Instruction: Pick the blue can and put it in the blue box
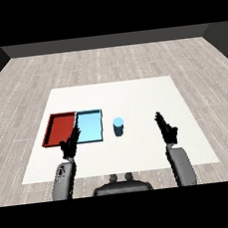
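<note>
A blue can (118,127) stands upright on the white table, just right of the light blue tray (89,127). My right hand (166,128) hovers to the can's right, well apart from it, with straight fingers and nothing in it. My left hand (70,144) is held over the near edge where the two trays meet, fingers straight, holding nothing.
A red tray (60,128) lies directly left of the light blue tray, touching it. The white table (134,93) extends behind and to the right of the can. Grey plank floor surrounds the table.
</note>
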Motion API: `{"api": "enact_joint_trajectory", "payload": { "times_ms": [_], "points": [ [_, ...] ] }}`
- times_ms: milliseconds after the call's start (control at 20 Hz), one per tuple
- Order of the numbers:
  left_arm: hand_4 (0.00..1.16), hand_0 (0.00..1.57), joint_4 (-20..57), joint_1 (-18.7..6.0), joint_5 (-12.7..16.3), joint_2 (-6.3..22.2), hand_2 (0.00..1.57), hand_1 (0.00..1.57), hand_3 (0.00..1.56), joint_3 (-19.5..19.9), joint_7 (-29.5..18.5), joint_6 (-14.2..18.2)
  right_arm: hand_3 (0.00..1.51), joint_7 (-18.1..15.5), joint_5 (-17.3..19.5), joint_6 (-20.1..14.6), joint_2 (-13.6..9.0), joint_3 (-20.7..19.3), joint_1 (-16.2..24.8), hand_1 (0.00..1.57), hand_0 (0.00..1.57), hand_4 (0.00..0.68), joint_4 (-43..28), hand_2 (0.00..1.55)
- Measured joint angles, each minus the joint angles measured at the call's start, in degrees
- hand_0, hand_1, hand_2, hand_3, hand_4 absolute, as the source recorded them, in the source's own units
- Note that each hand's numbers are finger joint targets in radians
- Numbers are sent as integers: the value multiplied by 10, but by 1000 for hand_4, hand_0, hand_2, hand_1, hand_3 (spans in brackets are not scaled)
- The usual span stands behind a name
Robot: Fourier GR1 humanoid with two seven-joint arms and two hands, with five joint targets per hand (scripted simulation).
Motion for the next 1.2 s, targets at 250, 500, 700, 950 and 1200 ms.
{"api": "enact_joint_trajectory", "payload": {
  "times_ms": [250,500,700,950,1200],
  "points": [
    [0,0,-6,-14,2,6,0,0,0,17,-7,1,0,14,25,-34,33,17,-45,0,0,0,19,0],
    [0,0,-38,-48,31,0,0,0,0,38,-105,-12,0,-24,-28,-48,57,55,-84,0,0,0,2,0],
    [0,0,-38,-40,48,-2,0,0,0,49,-187,-34,0,-75,-59,-42,63,55,-110,0,0,0,37,0],
    [0,0,-50,-20,55,-5,0,0,0,49,-226,-47,0,-112,-73,-36,65,58,-112,0,0,0,58,0],
    [0,0,-44,-26,66,-1,0,0,0,58,-233,-54,0,-111,-82,-41,64,64,-120,0,0,0,60,0]
  ]
}}
